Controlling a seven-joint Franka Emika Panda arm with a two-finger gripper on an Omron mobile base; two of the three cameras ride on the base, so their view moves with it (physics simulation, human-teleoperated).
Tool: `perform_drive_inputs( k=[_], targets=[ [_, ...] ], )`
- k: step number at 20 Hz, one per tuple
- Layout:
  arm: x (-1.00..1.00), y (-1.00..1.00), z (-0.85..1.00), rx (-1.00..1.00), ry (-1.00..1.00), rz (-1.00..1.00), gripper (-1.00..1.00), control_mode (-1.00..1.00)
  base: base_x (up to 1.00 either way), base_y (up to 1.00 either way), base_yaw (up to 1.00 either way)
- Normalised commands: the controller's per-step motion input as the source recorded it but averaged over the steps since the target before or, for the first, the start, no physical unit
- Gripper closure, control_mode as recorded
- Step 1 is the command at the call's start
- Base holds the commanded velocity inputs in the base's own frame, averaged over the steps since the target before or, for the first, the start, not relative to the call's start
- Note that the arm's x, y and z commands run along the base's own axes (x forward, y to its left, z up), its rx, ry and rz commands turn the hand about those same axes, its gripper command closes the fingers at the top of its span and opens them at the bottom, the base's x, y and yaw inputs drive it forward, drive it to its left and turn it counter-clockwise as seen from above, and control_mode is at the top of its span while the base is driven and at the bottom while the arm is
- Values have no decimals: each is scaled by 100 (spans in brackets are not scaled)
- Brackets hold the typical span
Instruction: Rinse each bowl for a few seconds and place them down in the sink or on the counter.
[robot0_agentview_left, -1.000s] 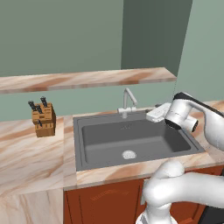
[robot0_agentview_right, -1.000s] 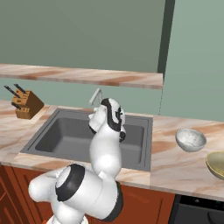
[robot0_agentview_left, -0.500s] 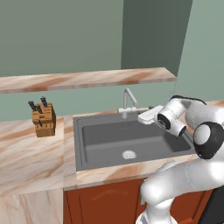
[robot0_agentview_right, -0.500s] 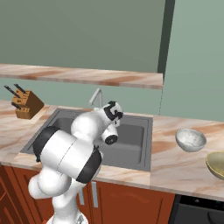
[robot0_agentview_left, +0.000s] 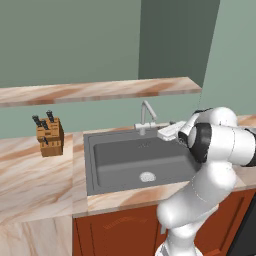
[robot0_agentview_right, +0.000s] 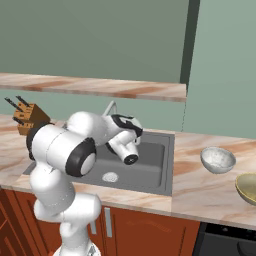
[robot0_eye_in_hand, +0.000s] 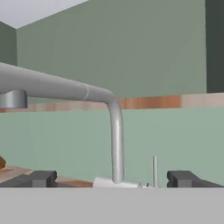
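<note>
We saw the sink (robot0_agentview_left: 130, 165) in the middle of the left base frame, a dark grey basin set into the counter (robot0_agentview_left: 30, 185), with its pale drain (robot0_agentview_left: 146, 176) low in the basin. The faucet (robot0_agentview_left: 145, 116) stood at the sink's back rim, just above centre of that frame. The arm (robot0_agentview_left: 215, 150) rose from the lower right and bent over the sink's right end, its hand reaching toward the faucet base.

In the hand frame the faucet (robot0_eye_in_hand: 114, 140) filled the left and centre, its neck curving down to a pale base at the bottom. The gripper (robot0_eye_in_hand: 111, 178) sat at the bottom edge with its two dark fingers (robot0_eye_in_hand: 41, 178) wide apart, one on each side of the faucet stem, holding nothing.

In the right base frame the grey bowl (robot0_agentview_right: 218, 159) rested upright on the counter at centre right, well apart from the sink's right rim. The gold bowl (robot0_agentview_right: 247, 188) lay near it at the right edge of the frame, cut off by the border.

A knife block (robot0_agentview_left: 49, 136) stood on the counter at the left of the left base frame, and a shelf (robot0_agentview_left: 95, 91) ran across above the faucet.
</note>
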Motion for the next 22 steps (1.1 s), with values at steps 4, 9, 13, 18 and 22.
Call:
perform_drive_inputs(
  k=[4,9,13,18,22],
  targets=[
    [22,-13,10,1,0,0,-100,-100,0,0,0],
    [28,-2,3,2,0,0,-100,-100,0,0,0],
    [34,0,0,6,1,0,-100,-100,0,0,0],
    [42,0,-4,5,0,0,-100,-100,0,0,0],
    [43,0,-7,5,0,0,-100,-100,0,0,0]
  ],
)
